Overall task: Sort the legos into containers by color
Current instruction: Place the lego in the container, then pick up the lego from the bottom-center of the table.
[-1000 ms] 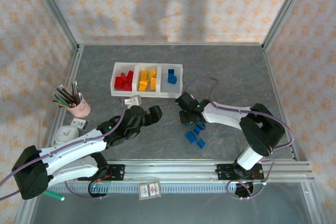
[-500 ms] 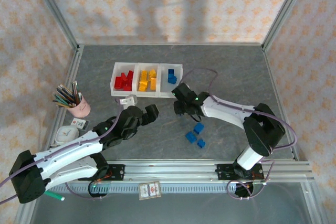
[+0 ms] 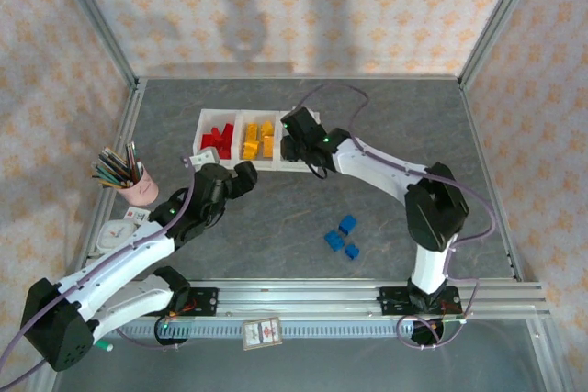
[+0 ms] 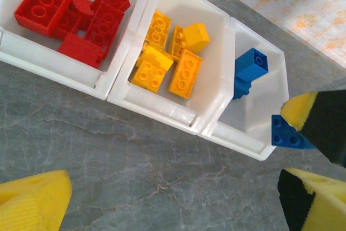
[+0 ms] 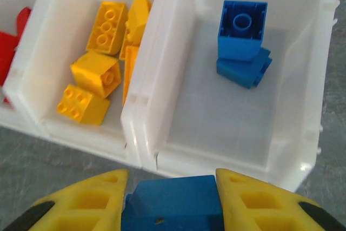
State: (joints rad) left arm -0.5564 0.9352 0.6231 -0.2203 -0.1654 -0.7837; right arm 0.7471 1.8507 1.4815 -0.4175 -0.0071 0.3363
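The white three-compartment tray [image 3: 239, 114] holds red legos [image 3: 217, 140] on the left, yellow ones [image 3: 257, 140] in the middle and blue ones [image 5: 241, 22] on the right. My right gripper [image 3: 296, 135] hovers at the near rim of the blue compartment [image 5: 227, 112], shut on a blue lego [image 5: 173, 206]. The left wrist view shows that same held lego [image 4: 286, 133] over the compartment's corner. My left gripper [image 3: 243, 174] stands open above bare table just in front of the tray [image 4: 162, 113], nothing between its fingers. Three loose blue legos [image 3: 342, 237] lie on the table to the right.
A pink cup of pencils [image 3: 138, 187] stands at the left edge, with a small white object [image 3: 114, 235] and a card [image 3: 136, 216] near it. Metal frame posts and a rail [image 3: 303, 298] border the grey table.
My right gripper has carried a blue lego from the loose group up and left to the blue compartment's rim. My left gripper has also shifted up and left toward the tray.
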